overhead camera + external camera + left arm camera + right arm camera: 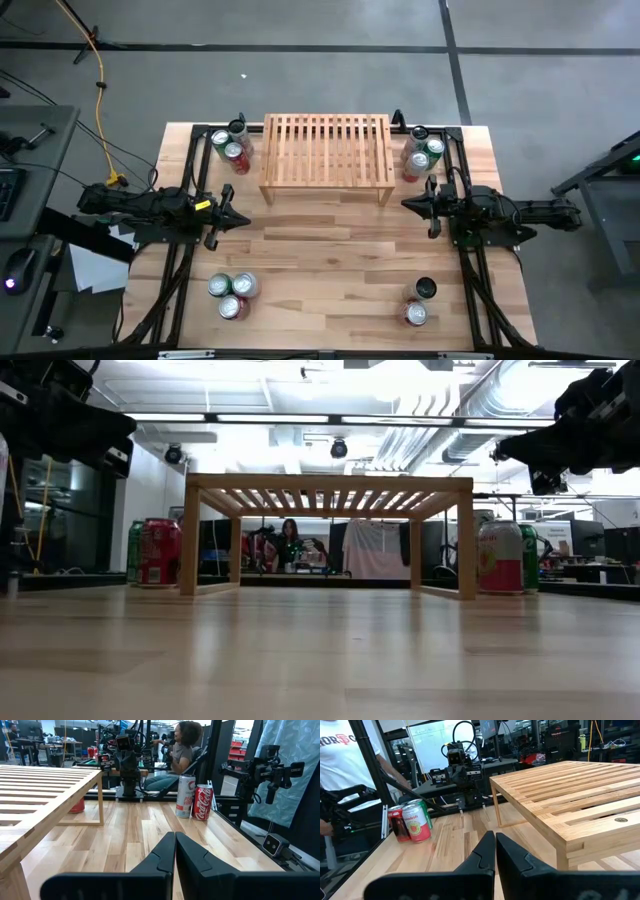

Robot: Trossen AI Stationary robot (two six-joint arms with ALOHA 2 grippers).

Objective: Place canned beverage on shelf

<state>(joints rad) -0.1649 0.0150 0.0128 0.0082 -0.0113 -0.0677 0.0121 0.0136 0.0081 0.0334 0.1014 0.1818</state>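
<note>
- High view: the shelf (326, 155) stands at the far middle of the bench (330, 270), its slatted top bare; no can rests on it, so the task reads as not yet begun.
- Cans are staged in four clusters around the shelf: one group (230, 145) just beside its left end, one group (422, 152) just beside its right end, and two further groups (232, 293) (419, 303) well in front of the shelf near the bench's front edge; this layout likely gives each arm its own supply.
- Left pincer (232, 216): fingers together, holding nothing; it sits off the shelf's front-left corner, pointing inward.
- Right pincer (412, 204): fingers together, holding nothing; it sits off the shelf's front-right corner, facing the left one; both arms appear parked clear of shelf and cans.
</note>
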